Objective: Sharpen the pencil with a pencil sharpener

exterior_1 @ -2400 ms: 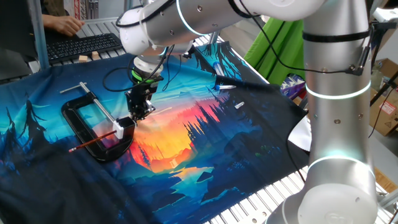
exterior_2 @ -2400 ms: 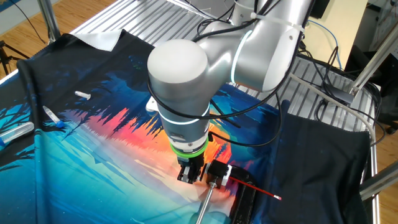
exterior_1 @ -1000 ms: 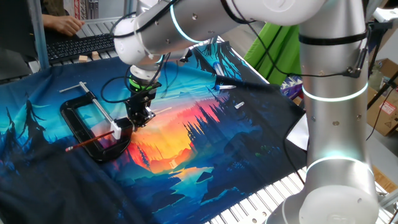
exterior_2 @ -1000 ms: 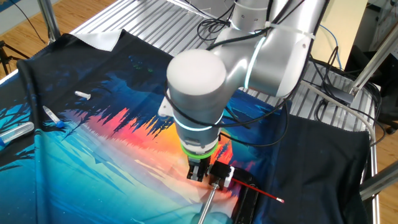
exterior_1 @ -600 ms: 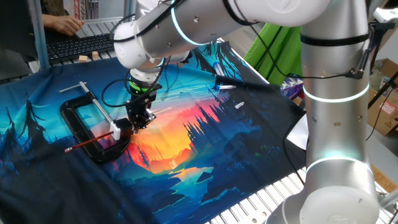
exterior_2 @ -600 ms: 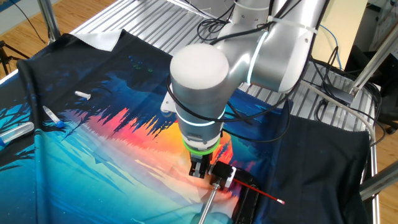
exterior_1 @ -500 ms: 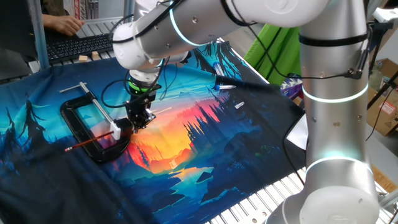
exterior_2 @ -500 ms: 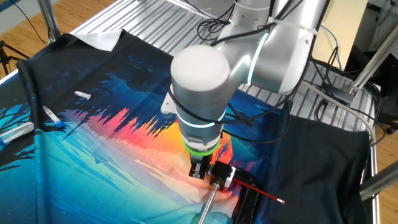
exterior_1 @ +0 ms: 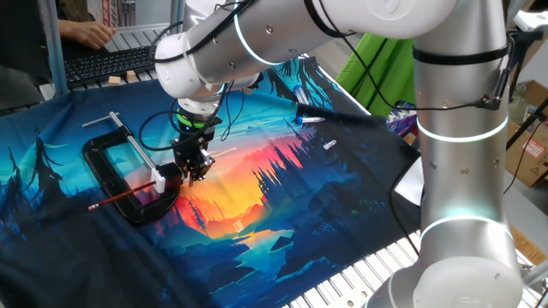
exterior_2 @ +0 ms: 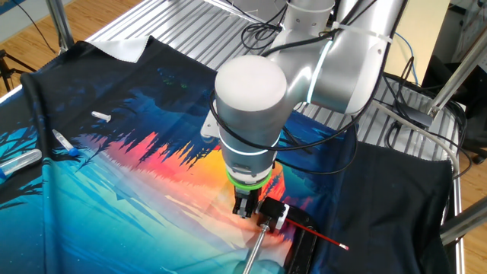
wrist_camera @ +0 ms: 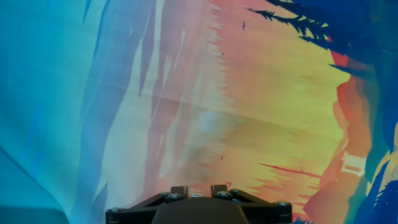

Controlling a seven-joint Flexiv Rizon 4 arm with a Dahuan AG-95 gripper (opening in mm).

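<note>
hand (exterior_1: 193, 168) closed, empty, beside one black c-clamp (exterior_1: 111, 168); one pencil (exterior_1: 124, 196) across clamp.

text: none legible | labels: none | brands: none

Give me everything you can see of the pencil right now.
The pencil is thin, straight and red-orange, apparently wood, and lies nearly flat across the black C-clamp. One end sticks out past the clamp over the printed cloth; the other runs into a small white block at the clamp's jaw. The gripper is beside that block, not holding the pencil.
</note>
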